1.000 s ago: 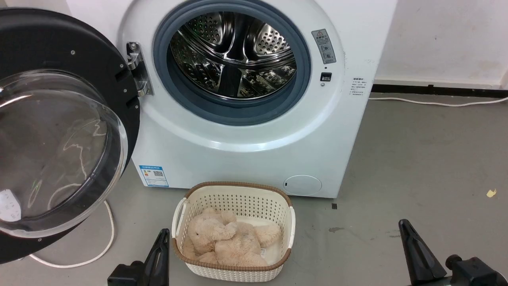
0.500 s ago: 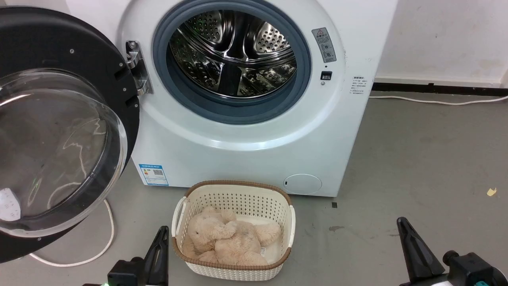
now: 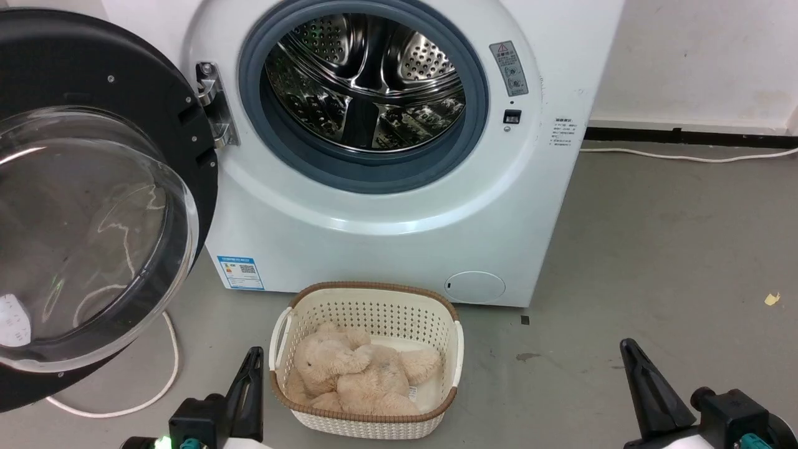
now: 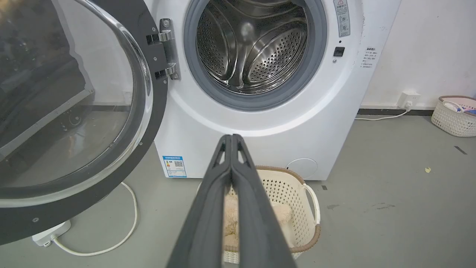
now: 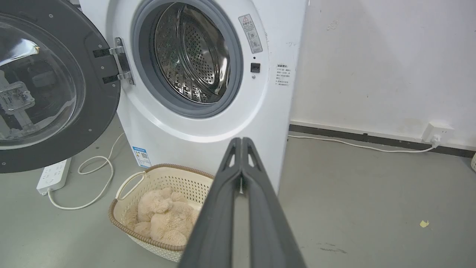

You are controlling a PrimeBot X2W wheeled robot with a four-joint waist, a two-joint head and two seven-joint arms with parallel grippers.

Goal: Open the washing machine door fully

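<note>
Camera dips a touch, so everything slides up a hair and the left gripper (image 3: 252, 374) and right gripper (image 3: 633, 365) poke further into the bottom edge, but the washing machine door (image 3: 93, 206) stays put at the left of the frame, swung wide off its hinge (image 3: 212, 106). Both grippers have their fingers pressed together on nothing, well apart from it. Door looks rigid and fairly heavy with that glass bowl (image 3: 87, 243), glossy so probably slippery, so nudging the black rim (image 3: 75, 56) far from the hinge seems better than pinching.
</note>
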